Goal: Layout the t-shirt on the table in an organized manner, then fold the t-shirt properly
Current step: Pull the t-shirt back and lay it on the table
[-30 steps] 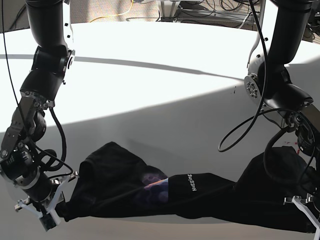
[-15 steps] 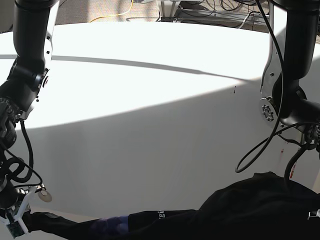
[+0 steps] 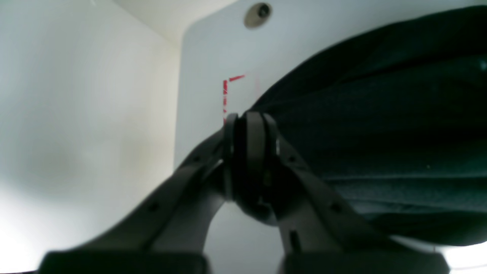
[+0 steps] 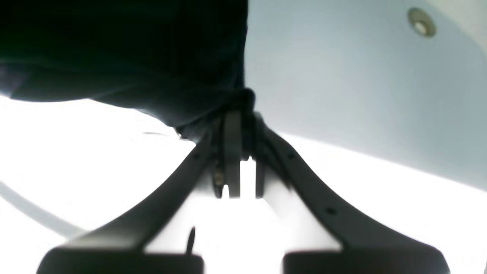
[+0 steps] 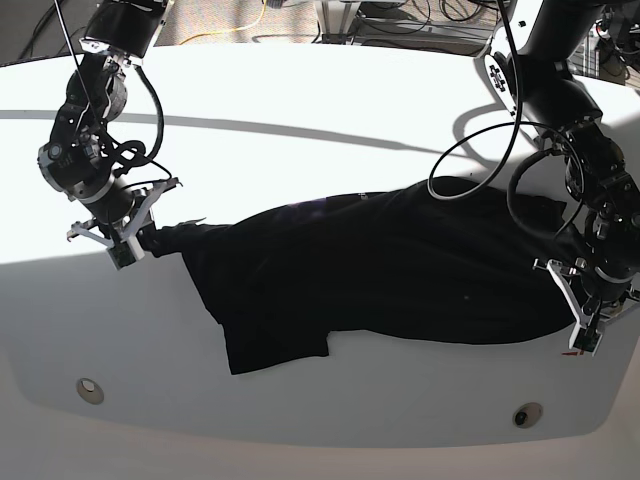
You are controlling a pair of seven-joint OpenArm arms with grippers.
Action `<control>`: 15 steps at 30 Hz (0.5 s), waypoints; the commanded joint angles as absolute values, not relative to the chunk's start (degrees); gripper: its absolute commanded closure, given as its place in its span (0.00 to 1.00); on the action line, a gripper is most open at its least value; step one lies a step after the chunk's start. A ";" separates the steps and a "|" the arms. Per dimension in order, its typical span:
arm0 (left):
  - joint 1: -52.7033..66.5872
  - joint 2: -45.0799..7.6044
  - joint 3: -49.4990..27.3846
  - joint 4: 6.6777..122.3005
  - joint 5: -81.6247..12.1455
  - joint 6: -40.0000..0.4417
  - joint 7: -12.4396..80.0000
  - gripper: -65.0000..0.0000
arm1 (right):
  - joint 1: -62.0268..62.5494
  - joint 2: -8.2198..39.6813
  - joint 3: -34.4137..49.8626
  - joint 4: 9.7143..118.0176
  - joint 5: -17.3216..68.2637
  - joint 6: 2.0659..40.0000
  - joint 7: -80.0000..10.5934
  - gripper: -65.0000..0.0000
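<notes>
Spanning the base view, large white smooth round-edged table (image 5: pixel 320 110) carries the big black short-sleeved cloth t-shirt (image 5: pixel 380 270), stretched wide across its middle, one sleeve flap hanging toward the front edge. Right gripper (image 5: pixel 135 235), on base view's left, fingers clenched on a bunched shirt corner (image 4: pixel 232 102). Left gripper (image 5: pixel 585 310), on base view's right, fingers clamped on the opposite shirt edge (image 3: pixel 251 125). Red dashed corner mark (image 3: pixel 227 93) just beside left gripper. Two small round metal discs (image 5: pixel 88 388) and (image 5: pixel 522 415) near table's front edge, apart from cloth.
</notes>
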State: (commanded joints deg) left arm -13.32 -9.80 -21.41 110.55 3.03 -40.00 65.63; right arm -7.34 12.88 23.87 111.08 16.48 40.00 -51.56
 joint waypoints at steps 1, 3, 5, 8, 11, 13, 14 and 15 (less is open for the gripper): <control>-11.91 -9.80 -21.49 110.55 3.03 -40.00 64.84 1.00 | -8.31 12.79 23.87 110.99 16.48 40.00 -51.30 1.00; -7.87 -10.15 -21.58 110.55 3.03 -40.00 62.90 1.00 | -11.03 11.82 23.96 110.81 16.57 40.00 -51.21 1.00; -4.70 -10.24 -21.76 110.55 3.03 -40.00 61.93 1.00 | -12.97 11.03 24.22 110.81 16.57 40.00 -51.21 1.00; -1.89 -10.95 -23.52 110.55 3.03 -40.00 61.85 1.00 | -15.16 10.77 24.22 110.99 16.57 40.00 -51.21 1.00; -0.22 -11.91 -24.57 110.46 3.12 -40.00 61.85 1.00 | -16.92 10.68 24.31 110.99 16.48 40.00 -51.21 1.00; 0.40 -12.09 -24.92 110.37 3.12 -40.00 61.85 1.00 | -17.98 10.68 24.31 110.99 16.48 40.00 -51.21 0.99; 0.57 -12.35 -24.92 110.37 3.12 -40.00 61.85 1.00 | -18.51 10.68 24.31 110.99 16.48 40.00 -51.21 0.98; 0.75 -12.53 -24.92 110.37 3.12 -40.00 61.85 1.00 | -18.86 10.68 24.31 110.99 16.48 40.00 -51.21 0.97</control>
